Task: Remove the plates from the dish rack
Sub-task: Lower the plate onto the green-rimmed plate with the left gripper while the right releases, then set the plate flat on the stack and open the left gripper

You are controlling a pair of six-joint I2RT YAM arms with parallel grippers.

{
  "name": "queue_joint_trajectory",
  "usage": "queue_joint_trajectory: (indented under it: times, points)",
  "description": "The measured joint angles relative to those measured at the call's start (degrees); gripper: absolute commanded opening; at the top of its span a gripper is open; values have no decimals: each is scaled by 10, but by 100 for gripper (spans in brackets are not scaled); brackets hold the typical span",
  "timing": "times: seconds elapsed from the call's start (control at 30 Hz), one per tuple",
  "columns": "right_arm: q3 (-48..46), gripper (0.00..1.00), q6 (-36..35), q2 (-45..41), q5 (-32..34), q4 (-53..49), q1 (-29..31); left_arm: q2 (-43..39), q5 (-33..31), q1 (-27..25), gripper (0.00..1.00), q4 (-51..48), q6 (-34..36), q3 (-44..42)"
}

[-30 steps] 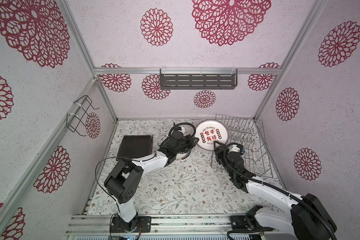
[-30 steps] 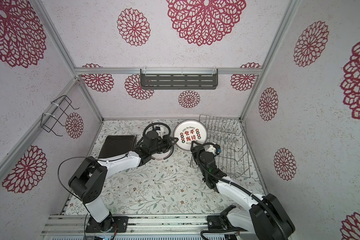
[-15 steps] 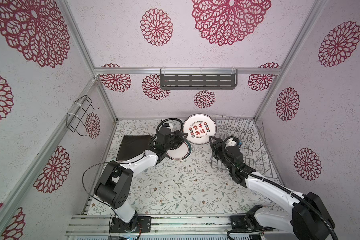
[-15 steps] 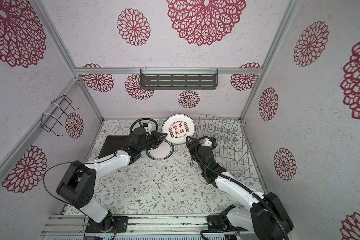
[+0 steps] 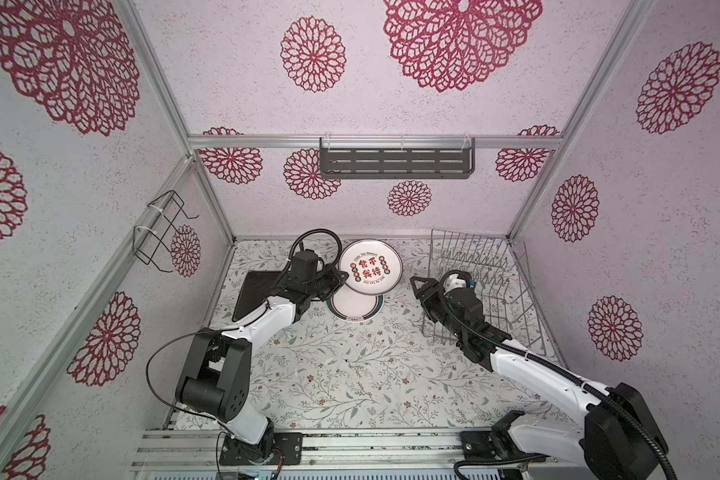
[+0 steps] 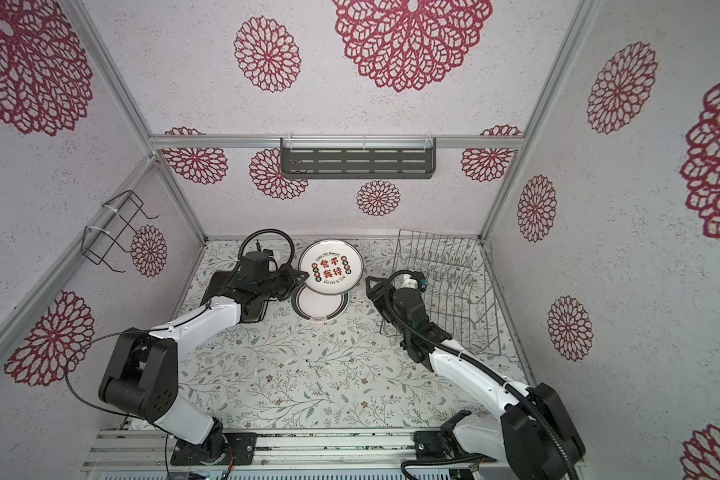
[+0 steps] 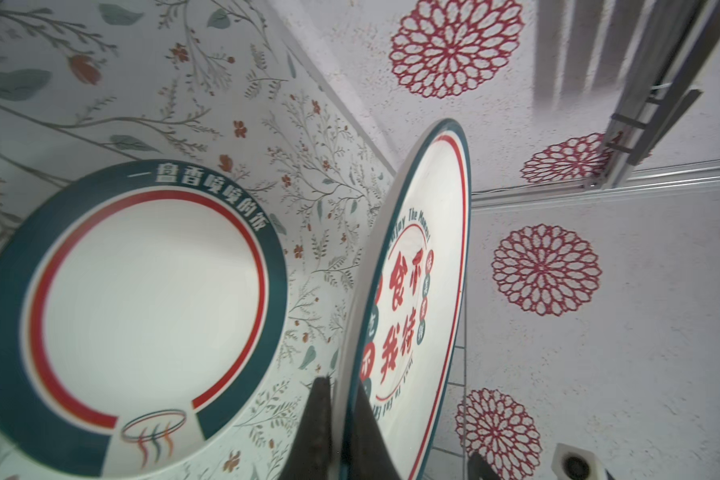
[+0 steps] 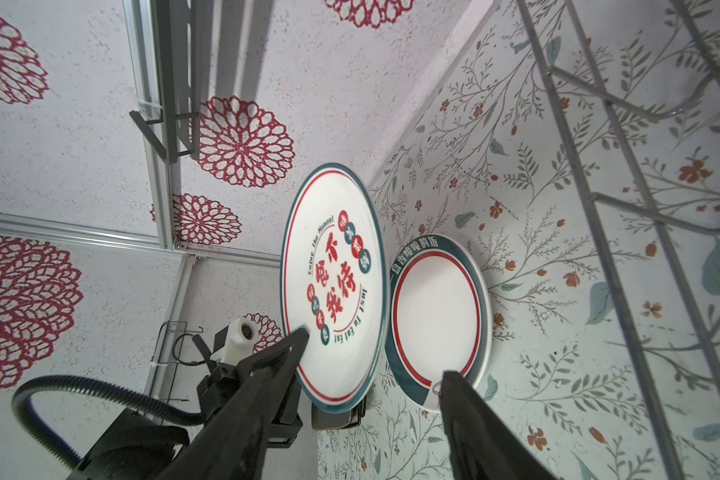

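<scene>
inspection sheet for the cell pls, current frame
Surface: floral table, nothing spilled seen.
Job's things: lettered plate raised, tilted, gripped at its rim; ringed plate flat on the table below it; black plate flat at left, partly under the left arm; rack at right, no plates seen in it.
Clutter: nothing seen.
Grippers: left gripper shut on the lettered plate; right gripper open, holding nothing, beside the rack.
Cables: hose looped over the left wrist; thin cable looped by the left arm's base; no snag seen.
Surroundings: slotted shelf on back wall; wire bracket on left wall.
</scene>
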Motion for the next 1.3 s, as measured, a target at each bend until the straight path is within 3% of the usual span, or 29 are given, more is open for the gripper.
queue_joint_trajectory:
  times: [0.43, 1.3]
  points:
    - [22, 67, -84, 7, -49, -86, 0, 57, 16, 55, 0, -141, 127, 56]
    - [30, 69, -130, 17, -94, -133, 1, 178, 80, 95, 0, -207, 210, 113]
